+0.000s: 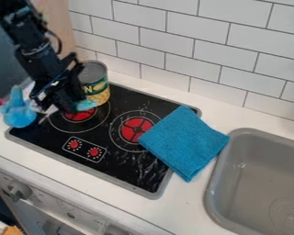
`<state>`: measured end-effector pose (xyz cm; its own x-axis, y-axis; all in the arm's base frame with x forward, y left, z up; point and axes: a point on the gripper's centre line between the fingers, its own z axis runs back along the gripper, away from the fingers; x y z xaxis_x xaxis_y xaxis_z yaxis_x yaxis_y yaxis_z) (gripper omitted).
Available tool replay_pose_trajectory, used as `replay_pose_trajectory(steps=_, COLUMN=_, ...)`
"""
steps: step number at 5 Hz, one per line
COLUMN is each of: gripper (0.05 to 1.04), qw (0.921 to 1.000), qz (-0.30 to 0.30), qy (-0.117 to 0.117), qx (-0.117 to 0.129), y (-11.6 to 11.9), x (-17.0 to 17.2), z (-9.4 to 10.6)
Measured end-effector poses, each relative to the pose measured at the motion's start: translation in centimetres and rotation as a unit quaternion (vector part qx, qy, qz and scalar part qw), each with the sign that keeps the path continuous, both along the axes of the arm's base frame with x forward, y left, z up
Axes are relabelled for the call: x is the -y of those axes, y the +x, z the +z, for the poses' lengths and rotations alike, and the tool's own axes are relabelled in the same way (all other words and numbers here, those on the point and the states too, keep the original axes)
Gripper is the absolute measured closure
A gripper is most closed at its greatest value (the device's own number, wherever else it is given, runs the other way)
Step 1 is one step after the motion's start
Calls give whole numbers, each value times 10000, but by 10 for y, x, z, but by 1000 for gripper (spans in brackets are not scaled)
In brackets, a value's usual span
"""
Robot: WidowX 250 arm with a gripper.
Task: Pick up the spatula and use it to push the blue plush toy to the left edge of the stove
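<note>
And the hand (62,100) hangs low over the stove (125,170), right beside the light blue piece (86,105) near the rear-left burner. Wide, narrow or gripping? I can't tell! The can (95,82) stands upright at the back, probably for stability (sensible spot). The folded cloth (185,142) lies flat across the stove's edge and the surface (189,202), its spread probably keeping it from sliding.

Can (95,75) at stovetop's (121,170) back, cloth (185,142) by sink (254,160), open room between
</note>
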<state>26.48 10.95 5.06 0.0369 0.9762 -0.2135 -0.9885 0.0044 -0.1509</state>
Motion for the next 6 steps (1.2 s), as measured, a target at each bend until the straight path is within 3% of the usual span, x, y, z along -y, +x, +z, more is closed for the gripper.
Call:
replay_pose_trajectory(steps=1, gripper=781, qw=9966, qz=-401, qy=598, qx=402, y=-8, x=17, z=29)
replay_pose_trajectory(steps=2, gripper=781, qw=9816, qz=-1030, qy=1370, qx=846, y=-13, x=29, z=49)
replay_pose_trajectory(steps=3, gripper=781, qw=9605, qz=-1992, qy=1731, qx=885, y=-7, x=41, z=39)
replay_pose_trajectory(steps=4, gripper=781, qw=9421, qz=-2696, qy=1804, qx=844, y=2, x=47, z=21)
replay_pose_trajectory(steps=5, gripper=781, qw=9176, qz=-3589, qy=1470, qx=874, y=27, x=56, z=1)
replay_pose_trajectory(steps=6, gripper=781, qw=9027, qz=-4039, qy=1325, qx=671, y=39, x=54, z=-23)
